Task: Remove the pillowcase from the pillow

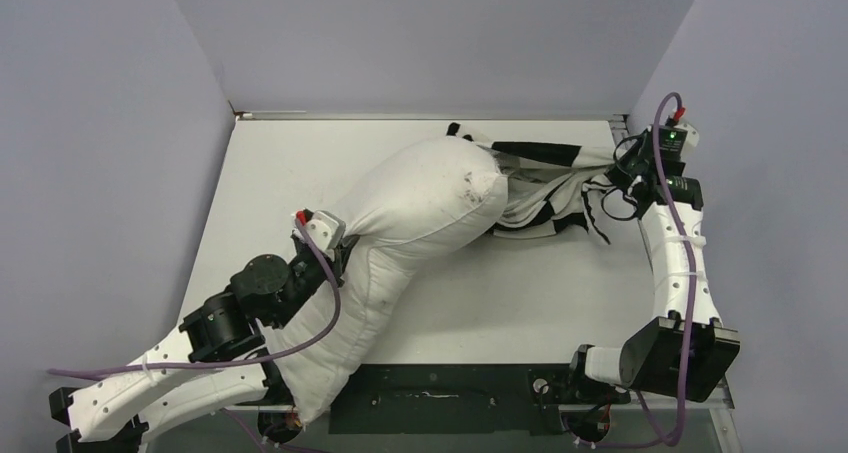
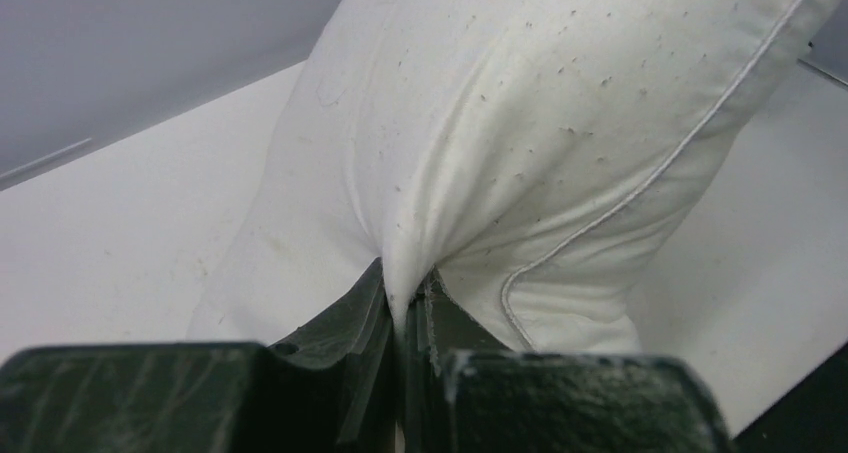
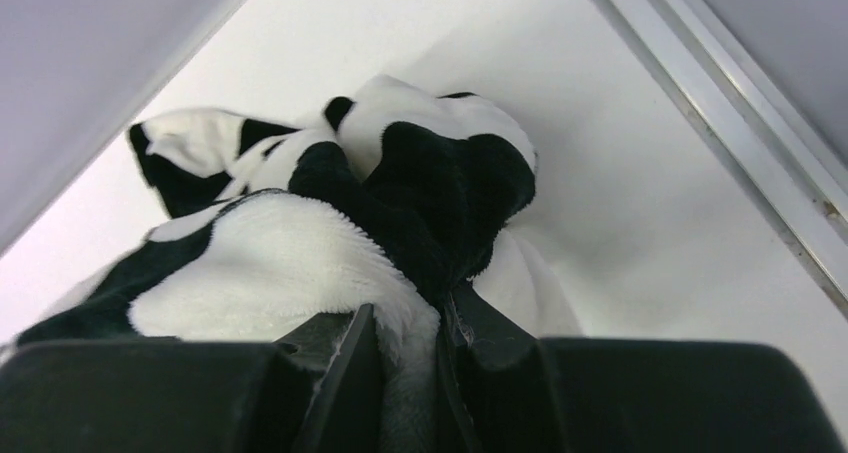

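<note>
Pillow (image 1: 400, 223): laid diagonally across the tabletop (image 1: 290, 163), mostly bare.
Pillowcase (image 1: 540, 188): bunched at far right, touching the pillow's far end.
Left jaws: pinched on a pillow fold.
Right jaws: pinched on pillowcase fabric.

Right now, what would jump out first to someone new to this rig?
The big white pillow sprawls diagonally across the table, from the near left edge to the middle, almost wholly bare. The left gripper is shut on a fold of it. At the far right, the right gripper pinches the bunched black-and-white pillowcase, stretched back toward the pillow's far end.
</note>
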`<state>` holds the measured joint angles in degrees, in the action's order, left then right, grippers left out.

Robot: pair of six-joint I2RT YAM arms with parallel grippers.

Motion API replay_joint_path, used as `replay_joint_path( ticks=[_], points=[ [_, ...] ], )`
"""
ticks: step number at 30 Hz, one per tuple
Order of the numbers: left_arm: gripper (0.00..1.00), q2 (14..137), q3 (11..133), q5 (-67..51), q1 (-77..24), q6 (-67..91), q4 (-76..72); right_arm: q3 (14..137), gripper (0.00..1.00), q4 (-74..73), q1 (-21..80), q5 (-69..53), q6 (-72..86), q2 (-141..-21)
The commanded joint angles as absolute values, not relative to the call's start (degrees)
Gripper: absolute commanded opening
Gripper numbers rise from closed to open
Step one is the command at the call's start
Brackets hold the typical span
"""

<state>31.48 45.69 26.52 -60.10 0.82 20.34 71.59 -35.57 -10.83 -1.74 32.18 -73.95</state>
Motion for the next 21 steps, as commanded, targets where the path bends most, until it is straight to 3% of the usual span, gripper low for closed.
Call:
replay_joint_path(
  ticks=[1, 11, 21],
  points=[
    [0.0, 35.79, 52.74, 40.88, -56.99, 1.17, 16.7, 78.42, 0.05, -28.09, -12.26, -4.73, 35.0, -74.44],
    [0.0, 52.61, 60.71, 23.65, -21.75, 21.86, 25.14, 86.84, 0.08, -21.22, -9.31, -22.43, 33.81, -74.84],
    [0.0, 58.42, 60.67, 13.94, -17.91, 25.14, 26.43, 74.73, 0.1, -26.62, 15.91, -23.46, 29.74, -68.7]
  ],
)
